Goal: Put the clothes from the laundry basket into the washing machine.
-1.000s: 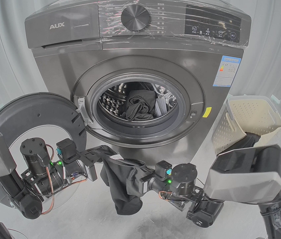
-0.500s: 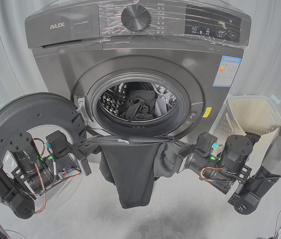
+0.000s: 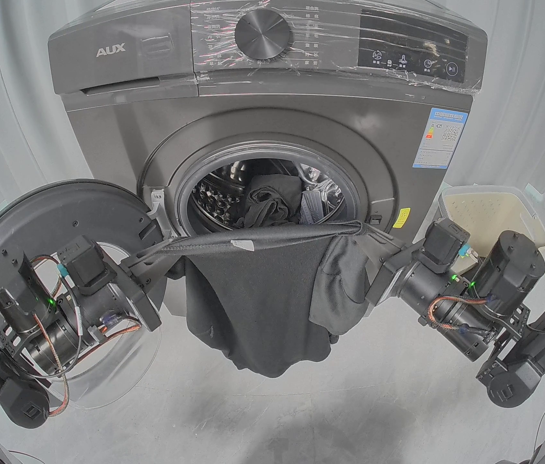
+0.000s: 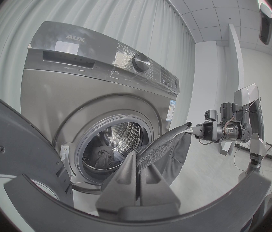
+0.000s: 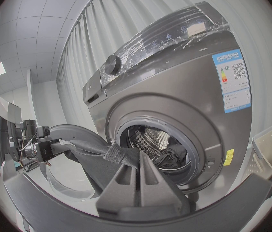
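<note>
Both arms rose and spread, so left gripper point(image 3: 155, 256) and right gripper point(image 3: 377, 243), jaws clamped on its waistband ends, hold the black garment point(image 3: 253, 298) taut across the open port of the washing machine point(image 3: 124, 136); judgement: lift the hanging cloth clear of the rim before advancing.

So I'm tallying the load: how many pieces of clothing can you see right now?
3. One black garment hangs stretched between the left gripper and right gripper; a black one lies in the drum and another hangs over the basket's edge. More may be hidden.
</note>
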### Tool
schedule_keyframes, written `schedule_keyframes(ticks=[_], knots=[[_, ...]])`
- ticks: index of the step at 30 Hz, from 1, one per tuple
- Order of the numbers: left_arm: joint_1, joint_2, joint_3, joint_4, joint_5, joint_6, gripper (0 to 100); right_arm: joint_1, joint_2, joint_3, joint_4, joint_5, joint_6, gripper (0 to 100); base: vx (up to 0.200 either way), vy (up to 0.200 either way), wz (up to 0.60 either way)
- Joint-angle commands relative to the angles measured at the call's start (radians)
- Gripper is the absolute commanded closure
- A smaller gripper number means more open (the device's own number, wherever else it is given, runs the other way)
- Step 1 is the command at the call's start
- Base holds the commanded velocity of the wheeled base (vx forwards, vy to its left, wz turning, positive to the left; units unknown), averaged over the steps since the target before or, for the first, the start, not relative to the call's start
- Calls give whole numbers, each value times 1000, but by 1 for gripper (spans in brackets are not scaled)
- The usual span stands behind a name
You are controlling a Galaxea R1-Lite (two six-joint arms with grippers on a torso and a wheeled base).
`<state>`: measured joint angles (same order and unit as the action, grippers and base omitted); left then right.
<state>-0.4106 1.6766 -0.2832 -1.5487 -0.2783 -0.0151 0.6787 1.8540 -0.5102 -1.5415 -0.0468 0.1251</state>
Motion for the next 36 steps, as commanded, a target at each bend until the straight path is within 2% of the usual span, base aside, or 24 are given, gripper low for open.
schedule_keyframes(ticks=[1, 5, 9, 21, 36], knots=[[1, -17, -11, -1, 2, 0, 100, -5, -19, -25, -2, -2, 2, 100, 0, 0, 0], [12, -37, -28, -1, 2, -2, 100, -8, -19, -33, -2, -8, 2, 100, 0, 0, 0], [12, -41, -48, -1, 31, -9, 100, -21, -15, -21, 0, -7, 2, 100, 0, 0, 0], [13, -41, -77, -1, 71, -11, 100, -47, -32, -21, 0, -8, -2, 100, 0, 0, 0], [29, -41, -93, 1, 74, -11, 100, -56, -49, -60, 0, -11, -9, 100, 0, 0, 0]])
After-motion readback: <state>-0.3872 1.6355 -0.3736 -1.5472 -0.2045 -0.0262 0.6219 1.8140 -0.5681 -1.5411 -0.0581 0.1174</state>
